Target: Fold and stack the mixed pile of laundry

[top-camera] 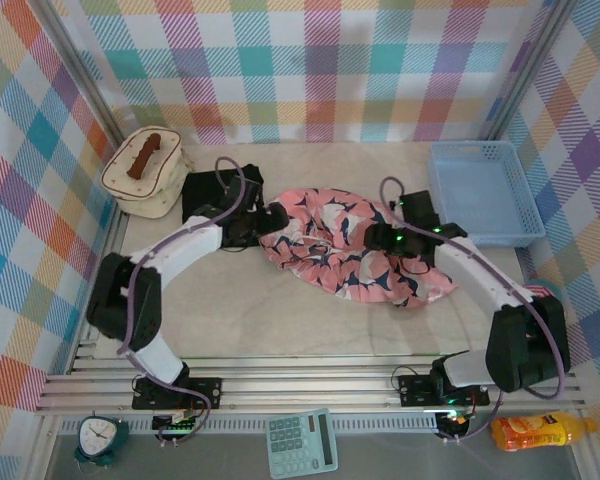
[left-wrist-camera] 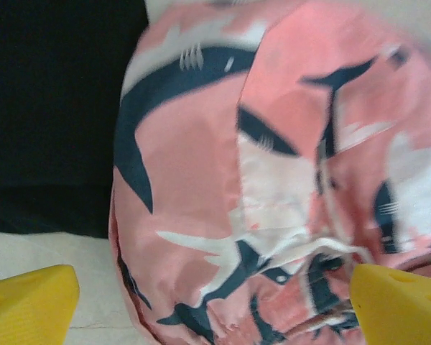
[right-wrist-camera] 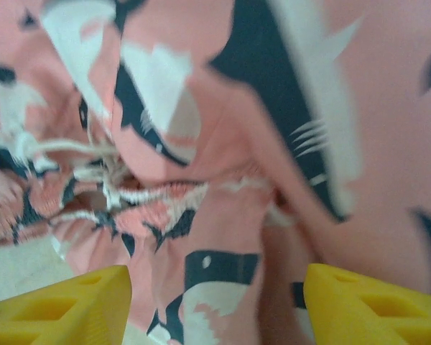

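tabletop [top-camera: 280,310]: beige, centre of frame
pink garment [top-camera: 350,245]: crumpled heap, navy and white print, centre-right of top view, on tabletop
black shirt [top-camera: 205,190]: folded flat, upper left of centre, against pink garment's left end
basket [top-camera: 490,238]: light blue, upper right
bag [top-camera: 145,180]: cream, brown handle, upper left, beside black shirt
left jaws: released, yellow fingertips [left-wrist-camera: 29,302] wide apart over pink garment
right jaws: released, fingertips [right-wrist-camera: 72,302] apart over pink garment
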`<action>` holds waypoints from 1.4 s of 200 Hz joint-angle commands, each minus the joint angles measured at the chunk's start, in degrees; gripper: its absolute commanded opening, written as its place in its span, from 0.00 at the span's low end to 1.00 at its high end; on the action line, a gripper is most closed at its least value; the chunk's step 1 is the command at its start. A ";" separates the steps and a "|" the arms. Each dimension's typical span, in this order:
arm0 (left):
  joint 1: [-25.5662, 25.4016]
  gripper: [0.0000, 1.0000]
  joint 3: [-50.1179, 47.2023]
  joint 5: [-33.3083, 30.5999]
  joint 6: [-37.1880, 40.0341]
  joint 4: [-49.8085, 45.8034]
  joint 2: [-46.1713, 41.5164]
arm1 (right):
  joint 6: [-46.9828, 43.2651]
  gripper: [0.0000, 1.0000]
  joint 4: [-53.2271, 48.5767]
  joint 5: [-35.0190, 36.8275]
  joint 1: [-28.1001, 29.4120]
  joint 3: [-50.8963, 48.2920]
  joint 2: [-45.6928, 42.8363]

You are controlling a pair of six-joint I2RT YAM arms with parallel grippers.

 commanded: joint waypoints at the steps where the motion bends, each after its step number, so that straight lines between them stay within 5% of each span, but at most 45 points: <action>1: -3.11 0.96 -0.91 -0.18 -4.58 -2.11 2.98 | 1.91 0.67 -2.25 3.86 2.60 -1.01 2.01; 25: -6.23 0.92 -2.75 -0.36 -8.00 0.23 5.30 | 1.48 0.66 -2.61 5.64 2.62 -1.08 4.77; 36: -6.71 0.82 -2.41 0.72 -8.86 1.38 7.23 | 0.79 0.51 -2.74 5.08 2.63 -0.05 6.04; 56: -6.81 0.23 0.91 1.42 -8.56 2.87 10.33 | -0.17 0.02 -2.96 5.55 2.61 3.18 7.70; 65: -6.68 0.00 4.67 0.19 -7.14 1.66 11.79 | -1.12 0.00 -2.75 6.57 2.45 5.17 8.30; 99: -3.74 0.00 32.77 -0.09 1.10 -10.55 21.77 | -9.68 0.00 -5.12 10.63 -2.08 24.95 14.40; 126: -0.10 0.00 67.25 4.20 3.64 -22.26 32.81 | -12.77 0.00 -11.84 10.06 -7.87 48.22 18.20; 148: 1.79 0.00 91.33 9.84 3.43 -25.68 40.92 | -15.24 0.00 -11.52 7.21 -9.47 57.31 14.62; 180: 4.33 0.00 87.85 19.30 -2.81 -11.53 38.84 | -17.20 0.00 -8.11 -3.16 -9.43 56.01 4.14; 209: 6.47 0.00 84.32 27.04 -7.25 -3.81 41.49 | -10.28 0.00 -2.20 -23.74 -8.10 44.63 -3.52; 247: 8.82 0.00 87.24 34.27 -8.55 -7.74 49.21 | -4.30 0.00 4.59 -34.16 8.01 27.81 -1.71; 259: 9.94 0.18 85.77 31.49 -3.68 -14.18 48.98 | -2.07 0.09 6.41 -35.93 12.89 24.40 2.59; 280: 12.99 0.87 79.16 20.54 3.03 -23.31 46.34 | 1.97 0.51 7.97 -41.43 18.63 23.35 11.91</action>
